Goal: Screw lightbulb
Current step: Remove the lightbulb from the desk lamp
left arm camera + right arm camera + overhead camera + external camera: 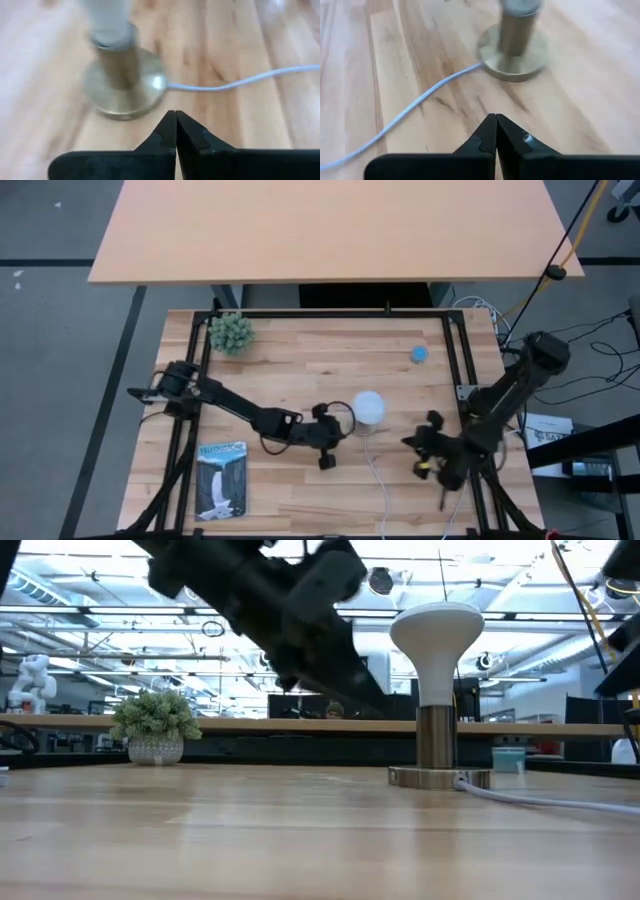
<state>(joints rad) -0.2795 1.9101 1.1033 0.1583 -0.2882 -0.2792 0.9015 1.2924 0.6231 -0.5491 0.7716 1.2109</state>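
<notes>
Lighting bright and even, from ceiling strip lights [90, 610] visible in the low view. Shadows on the surface [300, 370] soft. Left wrist view motion-blurred beyond the left hand [175, 131]; socket base [125, 87] smeared, with glare.

We have both arms low over the table, left gripper [340, 425] and right gripper [410, 442] angled toward each other, fingers pressed together, holding nothing.
</notes>
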